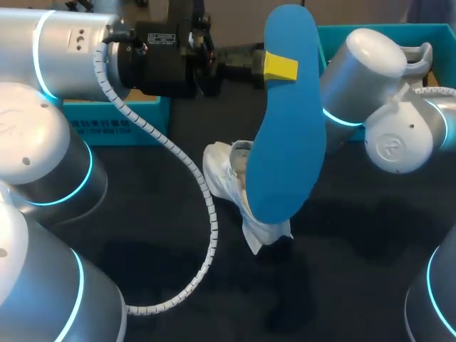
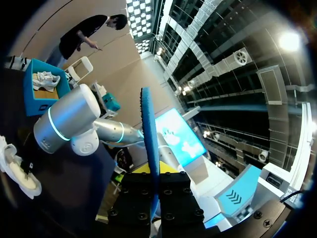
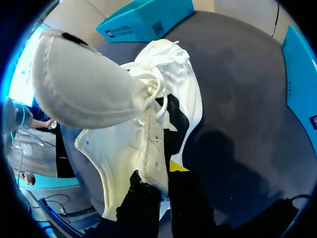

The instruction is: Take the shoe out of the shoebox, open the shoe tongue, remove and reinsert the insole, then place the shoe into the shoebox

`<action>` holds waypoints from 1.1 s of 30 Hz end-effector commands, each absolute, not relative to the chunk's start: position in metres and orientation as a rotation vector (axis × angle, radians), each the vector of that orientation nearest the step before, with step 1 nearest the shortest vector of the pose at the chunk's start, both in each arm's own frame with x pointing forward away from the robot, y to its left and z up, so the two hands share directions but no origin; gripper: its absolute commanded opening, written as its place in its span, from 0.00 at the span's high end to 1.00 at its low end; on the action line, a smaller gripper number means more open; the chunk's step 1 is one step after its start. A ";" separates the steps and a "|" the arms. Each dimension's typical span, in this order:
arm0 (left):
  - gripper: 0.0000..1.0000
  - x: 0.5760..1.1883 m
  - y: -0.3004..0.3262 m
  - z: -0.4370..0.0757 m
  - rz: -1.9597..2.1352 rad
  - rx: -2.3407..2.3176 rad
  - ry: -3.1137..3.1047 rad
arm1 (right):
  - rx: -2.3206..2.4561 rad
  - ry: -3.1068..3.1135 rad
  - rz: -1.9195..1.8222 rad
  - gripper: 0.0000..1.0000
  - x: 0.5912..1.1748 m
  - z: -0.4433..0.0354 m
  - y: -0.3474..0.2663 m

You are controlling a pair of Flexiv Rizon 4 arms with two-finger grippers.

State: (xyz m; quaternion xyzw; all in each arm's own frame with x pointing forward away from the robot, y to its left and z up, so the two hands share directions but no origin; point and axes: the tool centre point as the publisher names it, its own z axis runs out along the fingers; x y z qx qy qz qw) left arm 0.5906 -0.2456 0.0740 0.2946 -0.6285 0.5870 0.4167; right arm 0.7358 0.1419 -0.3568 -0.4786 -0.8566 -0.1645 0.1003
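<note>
Blue insole (image 1: 285,135) is held out roughly flat, pinched near one end by the left hand (image 1: 280,68), high above the white shoe (image 1: 224,167) on the desk (image 1: 356,271), which the right hand (image 3: 161,181) clamps by its collar. Reinserting probably wants it tilted toe-first into the opening. There is bare desk in front, and the shoebox (image 1: 370,30) walls stand behind.

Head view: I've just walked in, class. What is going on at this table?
The left end effector holds the blue insole up above the table, clamped from both sides. The right end effector grips the white shoe by its edge, lower down. The insole is out of the shoe and not yet back in.
</note>
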 end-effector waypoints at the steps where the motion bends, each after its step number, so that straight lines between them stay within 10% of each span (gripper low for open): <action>1: 1.00 0.590 -0.247 0.074 1.474 0.741 -1.578 | -1.531 -2.511 -0.488 1.00 0.729 -0.348 0.144; 33: 1.00 0.590 -0.247 0.074 1.474 0.741 -1.578 | -1.932 -2.277 -0.422 1.00 0.709 -0.375 0.141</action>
